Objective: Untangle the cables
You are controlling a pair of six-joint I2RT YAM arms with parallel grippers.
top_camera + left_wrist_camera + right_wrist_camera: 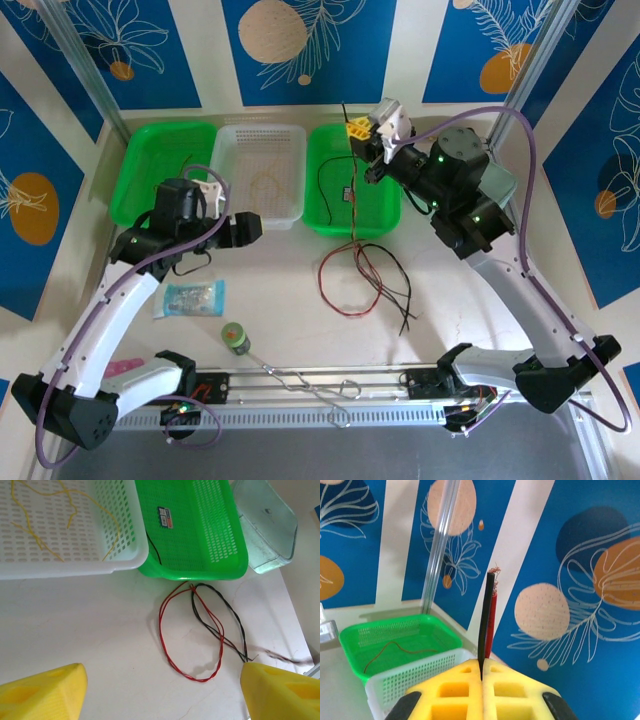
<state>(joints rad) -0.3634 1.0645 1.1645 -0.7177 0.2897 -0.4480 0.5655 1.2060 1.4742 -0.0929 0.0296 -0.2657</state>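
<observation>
Right hand [481,667]: pressed together, clamped on upper ends of red cable [492,625] and black cable [484,625], raised at upper centre of top view above right green basket [330,150]. Lower loops of both lying on worktop [280,290], centre frame. Left hand [161,685]: fingers apart, above worktop. Yellow cable [117,532] inside white basket [75,567].

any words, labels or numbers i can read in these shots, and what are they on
No text here is legible.
Sticker on the floor of the green basket: print too small to read.
Clear packet on the table: markings too blurred to read.
</observation>
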